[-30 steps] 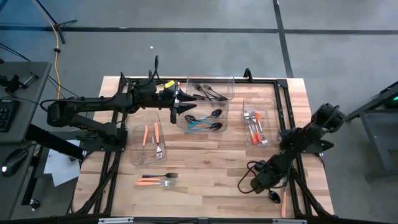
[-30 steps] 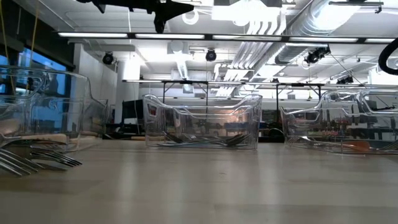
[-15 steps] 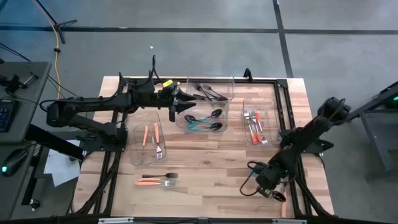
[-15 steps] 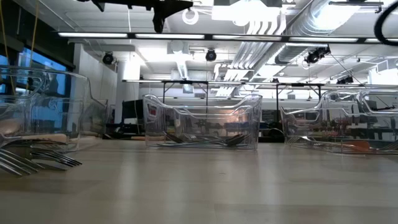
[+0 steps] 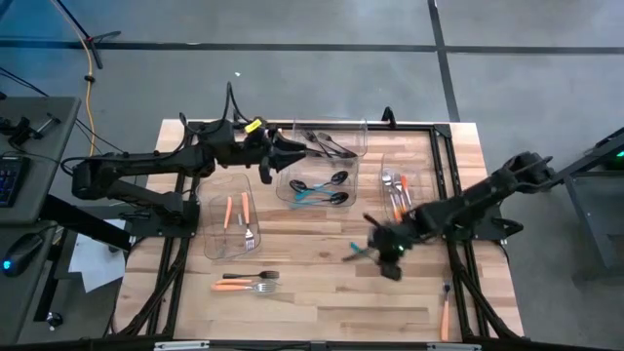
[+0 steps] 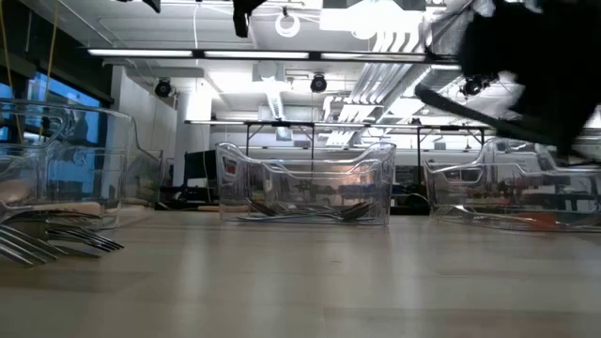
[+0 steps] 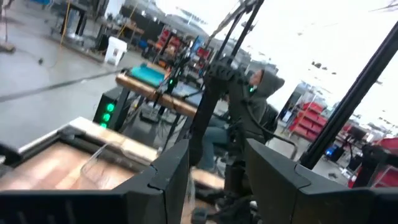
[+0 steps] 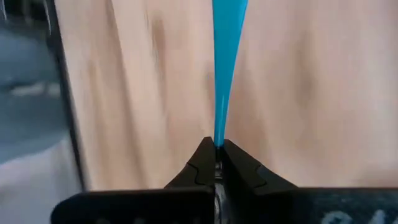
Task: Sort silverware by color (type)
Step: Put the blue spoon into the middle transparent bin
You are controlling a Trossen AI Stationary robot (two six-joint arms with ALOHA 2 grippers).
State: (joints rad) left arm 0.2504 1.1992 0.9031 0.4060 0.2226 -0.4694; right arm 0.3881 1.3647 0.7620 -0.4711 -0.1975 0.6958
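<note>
My right gripper [image 5: 378, 244] hangs blurred over the table's middle, shut on a teal-blue-handled piece of silverware [image 8: 225, 68]; its head is out of view. My left gripper [image 5: 292, 152] hovers open above the bins at the far side, fingers [image 7: 168, 180] level and touching nothing. Teal spoons lie in the middle bin [image 5: 317, 187], black pieces in the far bin [image 5: 330, 139], and orange-handled ones in the right bin [image 5: 402, 197] and the left bin [image 5: 232, 219]. A black fork and an orange fork [image 5: 249, 281] lie loose near the front, and an orange knife [image 5: 445, 317] lies at the right edge. My right gripper pinches the narrow end of the teal handle [image 8: 217, 140] between its two fingertips. The handle runs straight out ahead of the fingers, in line with them. The piece is lifted clear of the wooden table; its far end lies outside the wrist view.
Black frame rails run along the table's left and right sides. Bare wood lies between the bins and the near edge. In the low view the right arm [image 6: 526, 66] shows as a dark blur high above the table. A person sits in the room beyond the table.
My right gripper has swung quickly from the table's near right corner toward its middle, leftward and farther in, rising with the teal piece shut in it. My left gripper has risen a little and tipped up from nearly level to level, drawing slightly toward the far edge.
</note>
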